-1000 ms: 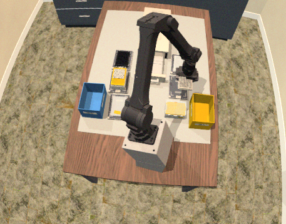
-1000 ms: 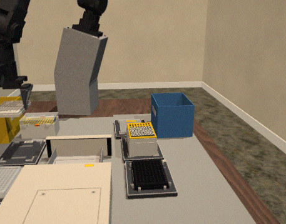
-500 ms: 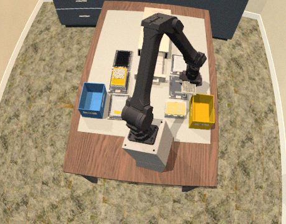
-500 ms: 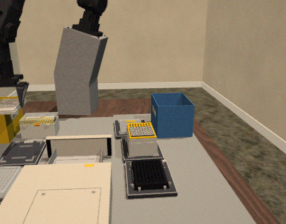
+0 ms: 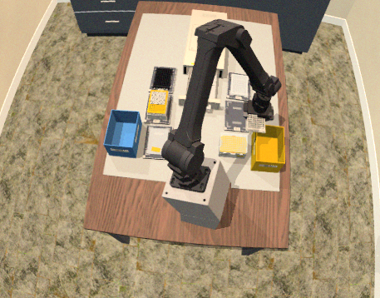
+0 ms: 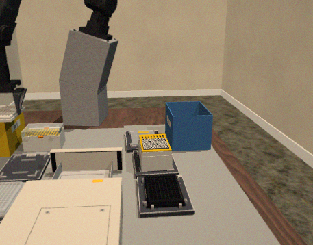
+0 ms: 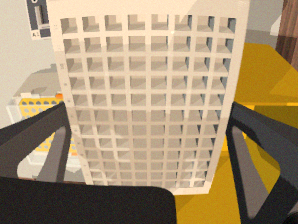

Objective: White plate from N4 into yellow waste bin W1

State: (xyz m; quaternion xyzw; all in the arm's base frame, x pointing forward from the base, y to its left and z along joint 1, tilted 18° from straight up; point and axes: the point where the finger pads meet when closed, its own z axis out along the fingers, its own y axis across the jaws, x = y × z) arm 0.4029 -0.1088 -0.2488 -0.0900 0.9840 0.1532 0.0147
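Note:
My gripper (image 5: 258,117) is shut on the white plate (image 5: 254,122), a flat well plate with a grid of square wells. It holds the plate in the air at the far rim of the yellow waste bin W1 (image 5: 268,148). In the wrist view the plate (image 7: 148,90) fills the frame between my two dark fingers, with the yellow bin below and to the right. In the exterior view the plate (image 6: 6,112) hangs just above the yellow bin (image 6: 7,136) at the left edge. The dark empty nest (image 5: 236,116) lies beside the gripper.
A blue bin (image 5: 123,133) stands at the left. Nests hold a black plate (image 5: 163,76), a yellow-topped tip box (image 5: 158,102) and a clear plate; a yellow-filled rack (image 5: 234,145) stands straight on the bench. A cream instrument (image 6: 61,209) stands at the back centre.

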